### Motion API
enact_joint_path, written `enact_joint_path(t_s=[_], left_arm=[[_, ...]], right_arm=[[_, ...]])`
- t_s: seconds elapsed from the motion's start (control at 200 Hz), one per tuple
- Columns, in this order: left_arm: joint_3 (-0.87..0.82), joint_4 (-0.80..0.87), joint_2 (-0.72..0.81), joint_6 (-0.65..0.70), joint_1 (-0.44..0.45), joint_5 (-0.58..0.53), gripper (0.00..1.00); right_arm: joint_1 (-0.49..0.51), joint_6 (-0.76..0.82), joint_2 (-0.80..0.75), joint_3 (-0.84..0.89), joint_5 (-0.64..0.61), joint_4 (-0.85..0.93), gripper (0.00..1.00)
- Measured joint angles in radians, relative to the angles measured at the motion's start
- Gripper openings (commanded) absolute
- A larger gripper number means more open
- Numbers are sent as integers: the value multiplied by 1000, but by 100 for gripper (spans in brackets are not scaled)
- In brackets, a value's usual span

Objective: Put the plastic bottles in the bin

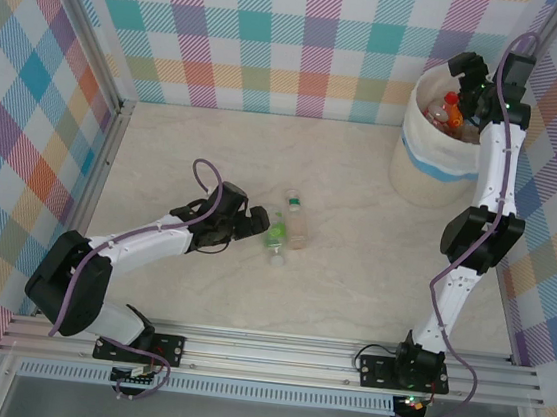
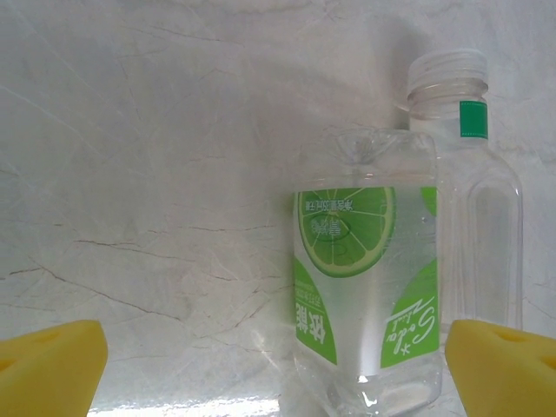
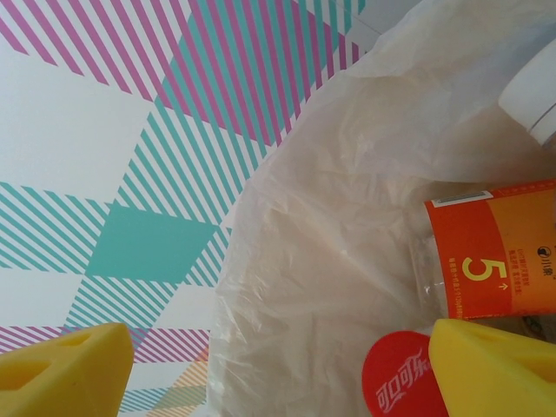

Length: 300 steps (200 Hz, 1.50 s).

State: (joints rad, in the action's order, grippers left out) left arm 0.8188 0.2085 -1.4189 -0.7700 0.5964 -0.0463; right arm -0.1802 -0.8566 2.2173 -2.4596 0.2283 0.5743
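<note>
On the table, near its middle, two plastic bottles are found lying side by side and touching: a green-labelled bottle with a lime picture, and a clear bottle with a white cap, on its far side from the left arm. The left jaws are recorded as fully spread and holding nothing. In the left wrist view the yellow pads are seen at the two lower corners, and the green-labelled bottle lies between them, set well toward the right-hand pad with only a narrow gap, while bare table separates it from the left-hand pad. The clear bottle lies outside that span, just beyond the right-hand pad. At the far right corner of the table the bin is noted, lined with a translucent white bag and already holding several bottles. The right arm is reached up over the rim, and the right jaws are held above the contents. Their pads are wide apart, with nothing gripped between them. An orange-labelled bottle and a red cap are seen lying in the bag close beside the right-hand pad; whether either is touched cannot be told.
</note>
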Motion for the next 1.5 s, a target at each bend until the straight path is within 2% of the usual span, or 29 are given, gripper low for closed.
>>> enact_joint_path(t_s=[0.34, 0.575, 0.785, 0.915, 1.125, 1.325, 1.5], left_arm=[[-10, -1, 2, 0, -4, 1, 100], [-12, -4, 2, 0, -11, 8, 100], [-12, -4, 2, 0, -17, 23, 100], [-12, -3, 2, 0, -19, 30, 100], [-12, -3, -2, 0, -24, 35, 100], [8, 3, -42, -7, -24, 45, 100], [10, 2, -47, -30, -24, 55, 100]], right_arm=[[28, 20, -14, 15, -34, 5, 91], [64, 98, -149, 137, -98, -6, 94], [89, 187, -357, 370, -154, -81, 95], [92, 242, -489, 545, -154, -142, 100], [119, 352, -707, 814, -89, -202, 100], [172, 435, -937, 1069, 25, -261, 100], [269, 538, -1036, 1204, 95, -237, 100]])
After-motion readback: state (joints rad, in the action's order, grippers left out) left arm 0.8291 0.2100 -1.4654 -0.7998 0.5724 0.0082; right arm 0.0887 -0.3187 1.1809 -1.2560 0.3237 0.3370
